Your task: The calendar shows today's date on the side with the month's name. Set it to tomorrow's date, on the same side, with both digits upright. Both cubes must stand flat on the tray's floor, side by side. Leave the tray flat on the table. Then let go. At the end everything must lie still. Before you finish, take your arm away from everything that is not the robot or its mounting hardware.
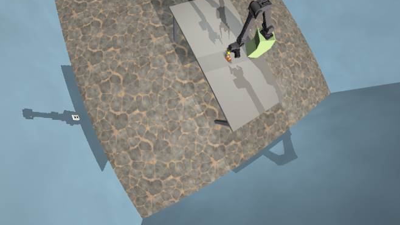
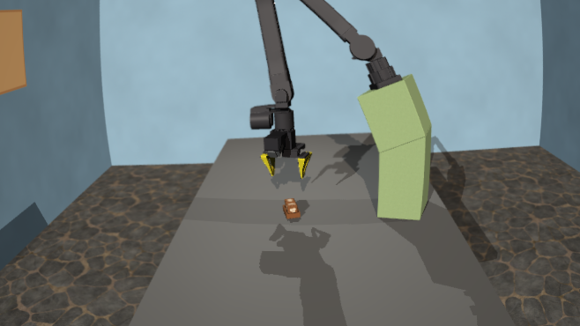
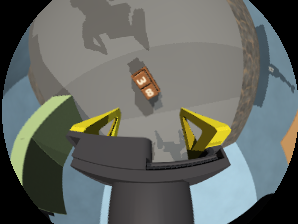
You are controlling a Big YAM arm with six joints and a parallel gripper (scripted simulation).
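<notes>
The calendar is a small brown tray (image 2: 292, 215) (image 3: 154, 92) (image 1: 228, 58) with two brown cubes (image 2: 290, 204) (image 3: 144, 82) side by side in it. It sits flat near the middle of the grey table (image 2: 229, 254) (image 1: 243, 96). The digits are 3 and 8. My gripper (image 2: 286, 166) (image 3: 150, 111) (image 1: 230, 53), with yellow fingertips, is open and empty. It hangs above the table, a little behind the tray and clear of it, fingers pointing down.
A tall green block (image 2: 401, 148) (image 1: 261, 44) (image 3: 36, 149) that carries the arm's base stands at the table's right side, close to the tray. The table's edges drop to a stone-patterned floor (image 2: 66, 227). An orange panel (image 2: 11, 51) hangs on the left wall.
</notes>
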